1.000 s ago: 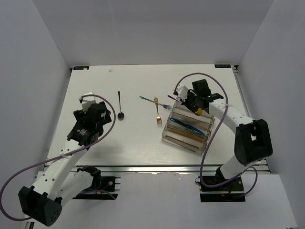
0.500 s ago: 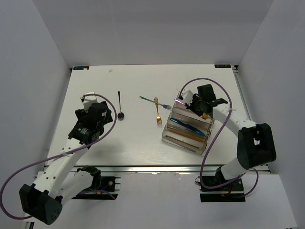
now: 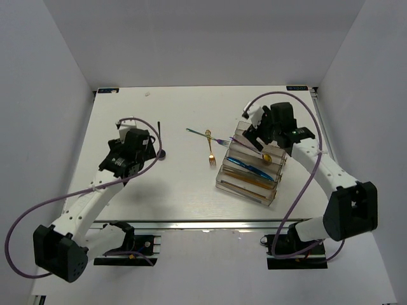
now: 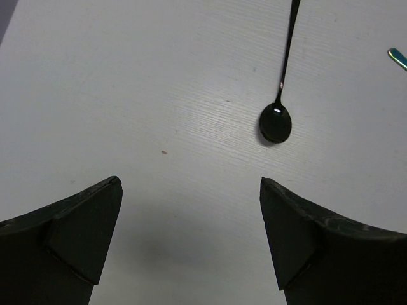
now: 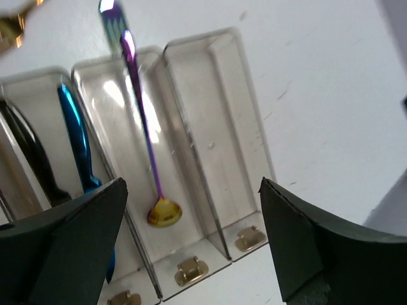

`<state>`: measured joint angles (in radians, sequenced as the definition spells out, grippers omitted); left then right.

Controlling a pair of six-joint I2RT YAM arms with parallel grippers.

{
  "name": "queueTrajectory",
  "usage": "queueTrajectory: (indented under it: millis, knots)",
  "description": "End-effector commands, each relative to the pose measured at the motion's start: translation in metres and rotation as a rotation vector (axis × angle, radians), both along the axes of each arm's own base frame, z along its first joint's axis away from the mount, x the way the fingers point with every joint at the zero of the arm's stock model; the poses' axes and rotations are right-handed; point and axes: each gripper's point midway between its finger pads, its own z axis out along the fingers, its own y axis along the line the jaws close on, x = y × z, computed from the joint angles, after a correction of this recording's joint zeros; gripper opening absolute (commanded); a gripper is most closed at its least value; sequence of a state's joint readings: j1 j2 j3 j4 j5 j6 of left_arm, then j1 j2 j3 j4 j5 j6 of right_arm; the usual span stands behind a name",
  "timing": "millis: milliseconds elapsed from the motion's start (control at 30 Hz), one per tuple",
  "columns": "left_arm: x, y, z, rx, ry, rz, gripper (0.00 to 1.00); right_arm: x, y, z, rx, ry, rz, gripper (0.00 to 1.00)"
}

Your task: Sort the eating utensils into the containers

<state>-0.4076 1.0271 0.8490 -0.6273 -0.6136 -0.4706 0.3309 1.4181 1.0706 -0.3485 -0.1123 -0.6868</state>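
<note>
Purple-handled gold spoon (image 5: 145, 127) and blue knife (image 5: 79, 140) lie in neighbouring clear tray (image 5: 216, 159) compartments; black spoon (image 4: 284, 73) outside

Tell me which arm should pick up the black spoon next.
Left. Its open jaws sit just short of the black spoon, with only bare table between and the bowl end nearest them. The right arm's open jaws hang over the organizer tray, across the table from that spoon.

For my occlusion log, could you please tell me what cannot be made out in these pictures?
Left wrist: black spoon, handle cut off by top edge.
Right wrist: black knife cut by left edge; gold fork blurred at corner.
Top external: tray, far end hidden under right gripper.
</note>
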Motion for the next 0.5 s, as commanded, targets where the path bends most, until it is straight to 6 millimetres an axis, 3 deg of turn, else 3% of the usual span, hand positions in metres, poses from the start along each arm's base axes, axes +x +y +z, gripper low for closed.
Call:
queueTrajectory:
  millis: [0, 100, 133, 267, 333, 367, 433, 467]
  knots:
    - [0.028, -0.024, 0.032, -0.101, -0.065, -0.028, 0.98, 0.015, 0.02, 0.086, 0.182, -0.186, -0.044, 0.89]
    - [0.049, -0.038, 0.041, -0.128, -0.059, -0.035, 0.98, 0.011, 0.025, 0.095, 0.229, -0.219, -0.041, 0.89]
    - [0.053, -0.042, 0.042, -0.144, -0.058, -0.038, 0.98, 0.011, 0.026, 0.09, 0.229, -0.217, -0.029, 0.89]
    - [0.068, -0.059, 0.052, -0.2, -0.081, -0.08, 0.98, 0.0, 0.064, 0.061, 0.319, -0.079, 0.154, 0.89]
    - [0.073, -0.057, 0.059, -0.18, -0.082, -0.07, 0.98, 0.003, 0.075, 0.066, 0.353, -0.044, 0.178, 0.69]
    - [0.073, -0.056, 0.061, -0.166, -0.076, -0.069, 0.98, 0.012, 0.076, 0.055, 0.356, -0.011, 0.144, 0.44]
    - [0.072, -0.052, 0.064, -0.114, -0.062, -0.094, 0.98, 0.022, 0.08, 0.052, 0.351, 0.013, 0.128, 0.34]
    - [0.072, -0.051, 0.066, -0.096, -0.06, -0.106, 0.98, 0.027, 0.081, 0.032, 0.324, 0.064, 0.116, 0.34]
